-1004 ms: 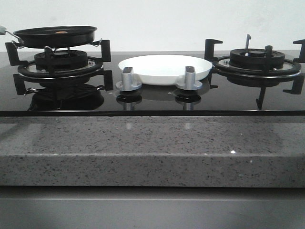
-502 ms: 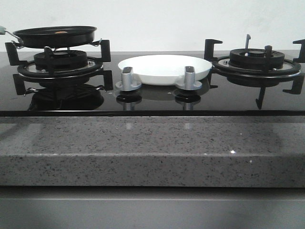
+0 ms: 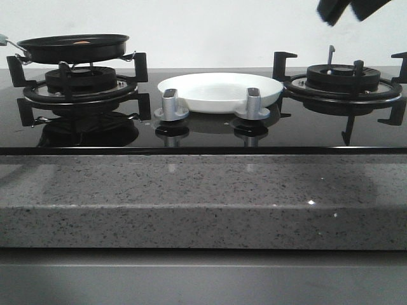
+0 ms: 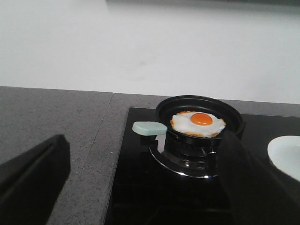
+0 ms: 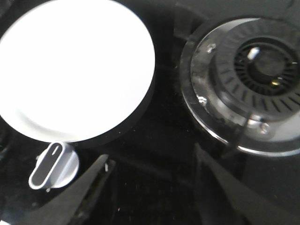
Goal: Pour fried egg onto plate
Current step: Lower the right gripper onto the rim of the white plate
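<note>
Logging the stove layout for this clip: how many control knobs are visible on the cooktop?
2. Both stand at the cooktop's front, just before the plate: the left knob near its left side, the right knob near its right side. None seems hidden.

A: Right pincer [image 3: 348,9] is cut by the top edge in front view; jaw state can't be read there.
B: Fried egg [image 3: 81,43] is seen only as an orange sliver over the pan [image 3: 73,47] rim. Plate [image 4: 286,157] is clipped at the left wrist frame's edge.
</note>
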